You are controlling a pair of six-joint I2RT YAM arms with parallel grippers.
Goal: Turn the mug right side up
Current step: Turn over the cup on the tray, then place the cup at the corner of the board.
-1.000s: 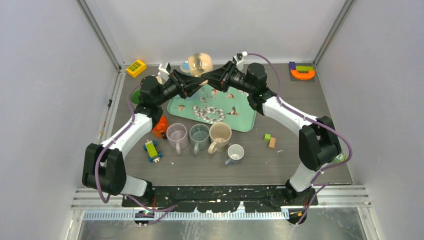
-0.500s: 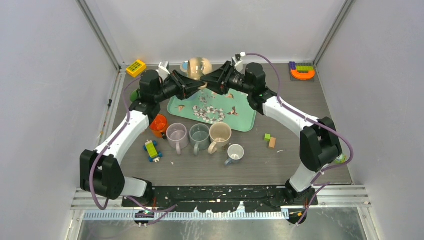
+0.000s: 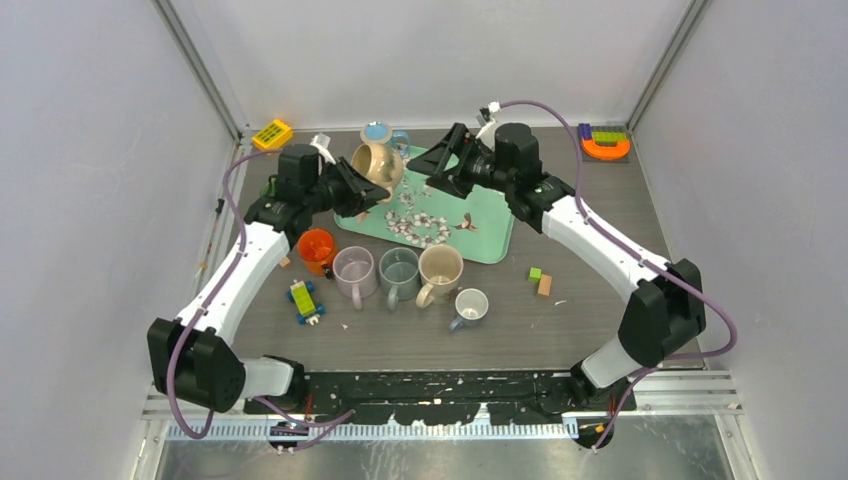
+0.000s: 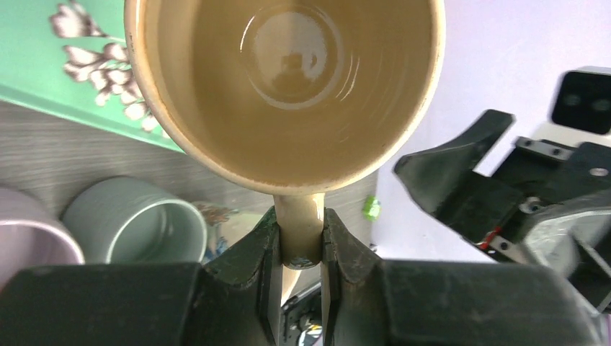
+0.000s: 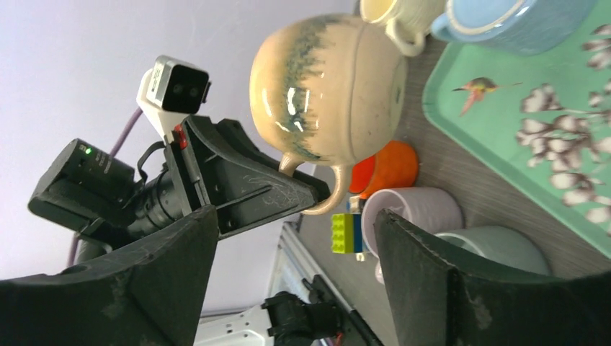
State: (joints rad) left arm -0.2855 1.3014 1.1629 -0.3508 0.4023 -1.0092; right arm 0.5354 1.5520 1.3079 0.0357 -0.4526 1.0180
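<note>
The mug [image 3: 378,165] is beige with a bluish glaze streak and hangs in the air over the far left corner of the green tray [image 3: 492,238]. It is tipped on its side, its mouth facing my left wrist. My left gripper [image 3: 358,190] is shut on its handle; the left wrist view shows the handle [image 4: 300,231] pinched between both fingers, with the mug's bare inside [image 4: 288,86] above. My right gripper [image 3: 434,172] stands open a short way right of the mug, apart from it. In the right wrist view the mug [image 5: 324,86] sits beyond the wide gap between the right gripper's [image 5: 295,223] fingers.
A row of upright mugs stands in front of the tray: lilac [image 3: 354,268], grey-green [image 3: 399,268], beige [image 3: 440,265], small white [image 3: 471,303]. An orange cup [image 3: 316,247], a brick toy [image 3: 305,300], a blue mug [image 3: 378,133], a yellow block [image 3: 271,135] and an orange toy [image 3: 605,143] lie around.
My right gripper let go of the mug, opened wide and drew back to the right. My left gripper, shut on the handle, carried the mug left and lower, and it turned.
</note>
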